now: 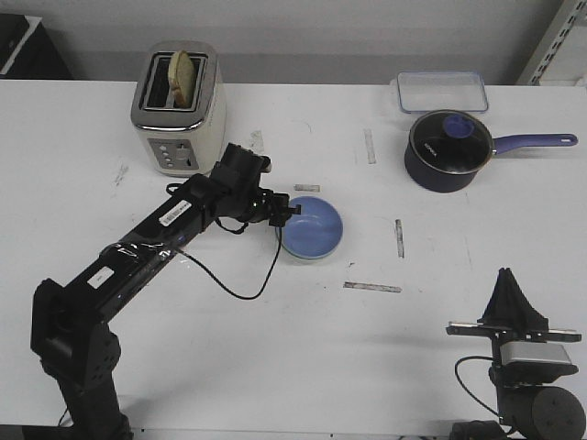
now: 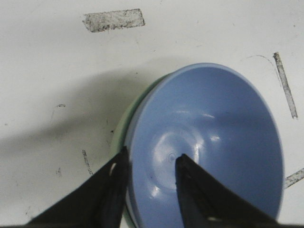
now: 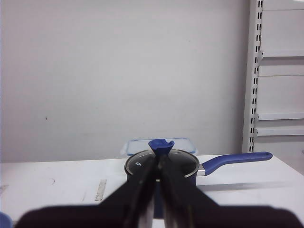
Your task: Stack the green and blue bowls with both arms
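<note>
The light blue bowl [image 1: 314,227] sits nested in the pale green bowl [image 2: 124,118] at the middle of the table. Only a thin green edge shows beside the blue bowl [image 2: 209,137] in the left wrist view. My left gripper [image 1: 289,213] is at the bowls' left rim. Its jaws [image 2: 152,154] straddle the blue rim with a gap, one finger inside the bowl and one outside, so it is open. My right gripper [image 1: 505,275] is shut and empty, raised near the table's front right, pointing roughly level toward the back; the right wrist view shows its tips [image 3: 159,156] together.
A toaster [image 1: 179,110] with toast stands at the back left. A dark saucepan [image 1: 447,149] with a purple handle and a clear lidded box [image 1: 442,91] are at the back right. Tape marks [image 1: 371,287] lie on the white table.
</note>
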Available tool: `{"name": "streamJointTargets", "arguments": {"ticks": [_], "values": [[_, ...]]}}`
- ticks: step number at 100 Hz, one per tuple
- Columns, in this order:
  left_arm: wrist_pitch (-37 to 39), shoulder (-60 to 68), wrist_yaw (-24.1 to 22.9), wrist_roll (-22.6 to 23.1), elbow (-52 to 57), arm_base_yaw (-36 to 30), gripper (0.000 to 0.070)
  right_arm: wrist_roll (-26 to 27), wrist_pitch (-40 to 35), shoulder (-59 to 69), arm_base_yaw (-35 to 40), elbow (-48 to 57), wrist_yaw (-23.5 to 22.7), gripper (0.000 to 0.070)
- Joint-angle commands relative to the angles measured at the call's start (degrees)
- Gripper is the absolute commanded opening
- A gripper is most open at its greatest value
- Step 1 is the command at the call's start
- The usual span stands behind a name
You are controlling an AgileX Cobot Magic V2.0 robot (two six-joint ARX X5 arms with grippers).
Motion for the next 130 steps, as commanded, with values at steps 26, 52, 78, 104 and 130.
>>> {"name": "streamJointTargets", "arguments": {"ticks": [26,52,78,104,130], "values": [[1.62,-2.23,0.02,0.15,1.4,-0.24,0.0335,-0.2,0.61,-0.13,0.15,0.26,0.02,0.0004],[2.58,-4.68,0.02,6.88,1.29,0.11,0.0332,-0.2,0.59,-0.13,0.15,0.26,0.0,0.0004],[12.66,-9.64,-0.24,18.67,-5.44,0.22,0.0319,-0.2,0.59,-0.13,0.15,0.26,0.02,0.0004],[29.22,-18.25,-0.37,19.85,-19.58,1.33,0.0013,-0.2,0.59,-0.13,0.15,0.26,0.0,0.0004],[43.01,-29.75,-6.99,19.69,-38.1,5.49,0.0,-0.2,0.61,-0.13,0.15,0.26,0.02,0.0004]]}}
